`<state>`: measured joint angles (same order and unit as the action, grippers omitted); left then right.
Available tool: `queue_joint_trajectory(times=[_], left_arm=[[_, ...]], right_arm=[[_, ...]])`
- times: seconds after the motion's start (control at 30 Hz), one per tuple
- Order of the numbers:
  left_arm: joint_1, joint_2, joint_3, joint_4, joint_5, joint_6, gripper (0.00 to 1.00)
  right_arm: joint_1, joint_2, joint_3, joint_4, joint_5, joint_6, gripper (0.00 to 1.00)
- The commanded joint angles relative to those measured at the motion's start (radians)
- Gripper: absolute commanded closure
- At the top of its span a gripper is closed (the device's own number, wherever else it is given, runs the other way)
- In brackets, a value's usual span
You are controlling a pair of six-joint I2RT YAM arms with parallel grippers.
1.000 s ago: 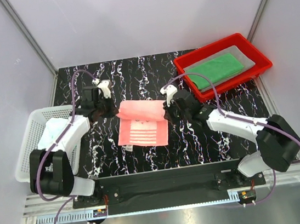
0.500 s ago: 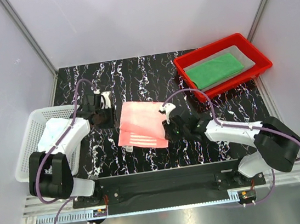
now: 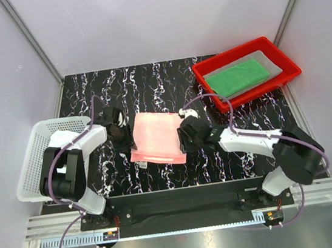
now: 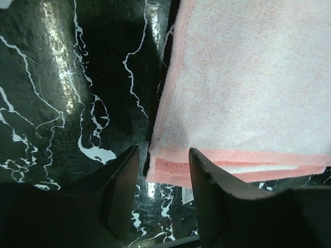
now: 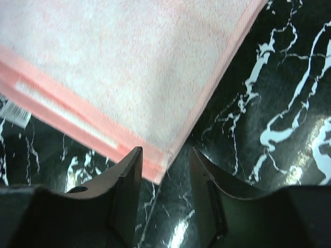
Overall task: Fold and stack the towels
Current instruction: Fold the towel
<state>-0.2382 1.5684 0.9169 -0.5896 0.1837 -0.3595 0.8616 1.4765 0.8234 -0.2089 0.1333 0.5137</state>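
Folding of the pink towel appears to be finishing its first fold: it is lying doubled and flat on the table between both arms. The left gripper and right gripper are standing parted at its near corners, holding nothing. Next move likely calls for regripping an edge for a second fold.

White link shells with black joints, purple cables looping overhead, black wedge-shaped fingers on both arms.
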Motion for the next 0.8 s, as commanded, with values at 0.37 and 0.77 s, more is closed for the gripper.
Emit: queue_joint_trajectory(times=[0.37, 0.77], left_arm=[[-0.03, -0.214, -0.279, 0.307, 0.031, -0.282, 0.56], [-0.093, -0.314, -0.273, 0.34, 0.025, -0.274, 0.57]], right_arm=[[-0.208, 0.183, 0.065, -0.004, 0.016, -0.119, 0.67], [-0.248, 0.047, 0.154, -0.199, -0.117, -0.175, 0.59]])
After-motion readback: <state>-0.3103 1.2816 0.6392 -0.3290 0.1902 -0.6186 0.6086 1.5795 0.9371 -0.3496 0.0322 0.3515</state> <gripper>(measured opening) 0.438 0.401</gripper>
